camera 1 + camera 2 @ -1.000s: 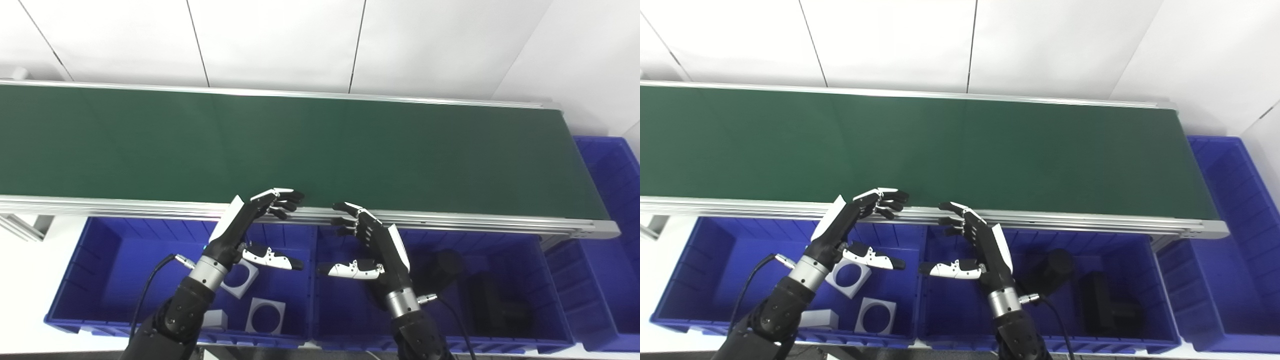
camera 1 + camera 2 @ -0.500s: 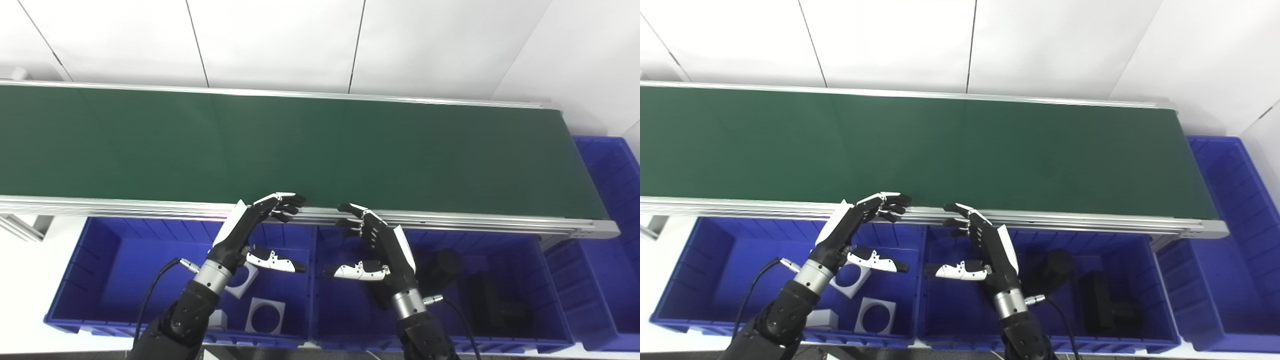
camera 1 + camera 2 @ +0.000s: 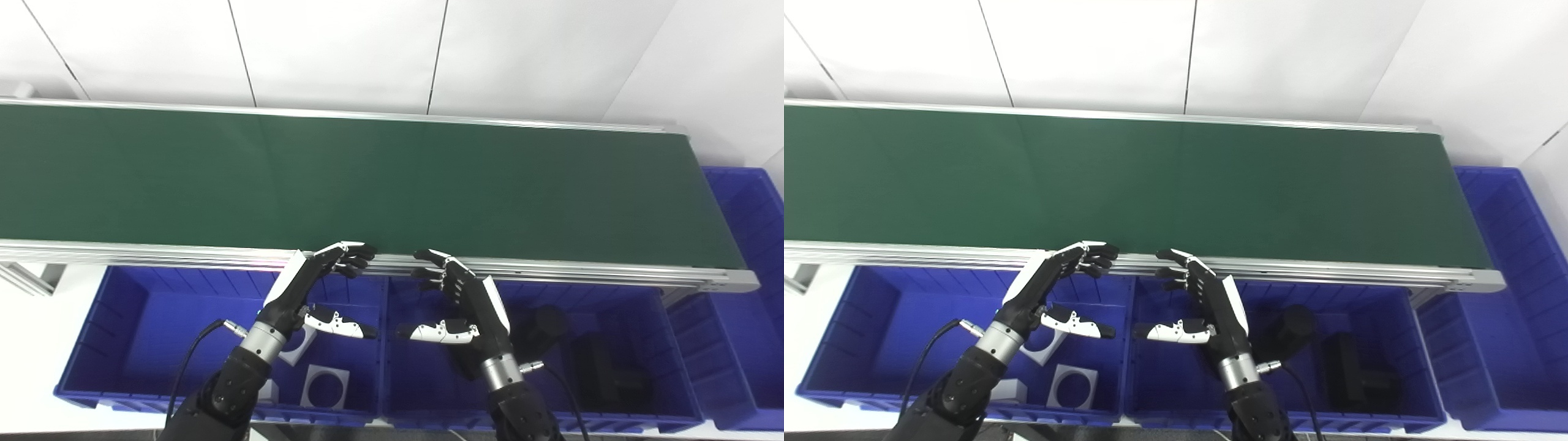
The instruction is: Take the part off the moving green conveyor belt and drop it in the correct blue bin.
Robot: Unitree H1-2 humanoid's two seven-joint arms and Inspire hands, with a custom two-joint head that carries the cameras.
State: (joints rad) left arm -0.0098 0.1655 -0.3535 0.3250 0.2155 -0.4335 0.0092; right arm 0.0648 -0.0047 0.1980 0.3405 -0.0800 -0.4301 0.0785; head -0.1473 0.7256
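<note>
The green conveyor belt (image 3: 380, 177) runs across the view and carries no part. Both hands hover side by side at its near rail, above the blue bins. My left hand (image 3: 309, 285) is open, fingers curled toward the rail and thumb spread, and it holds nothing. My right hand (image 3: 462, 300) mirrors it, open and empty. The left blue bin (image 3: 131, 331) holds white square parts with round holes (image 3: 324, 386). The middle blue bin (image 3: 667, 380) holds black parts (image 3: 603, 367).
A third blue bin (image 3: 750, 245) stands at the right end of the belt. The aluminium rail (image 3: 551, 269) lines the belt's near edge. A white wall rises behind the conveyor.
Both hands have barely moved. The left hand has also shifted a little to the right. Nothing was picked up.
</note>
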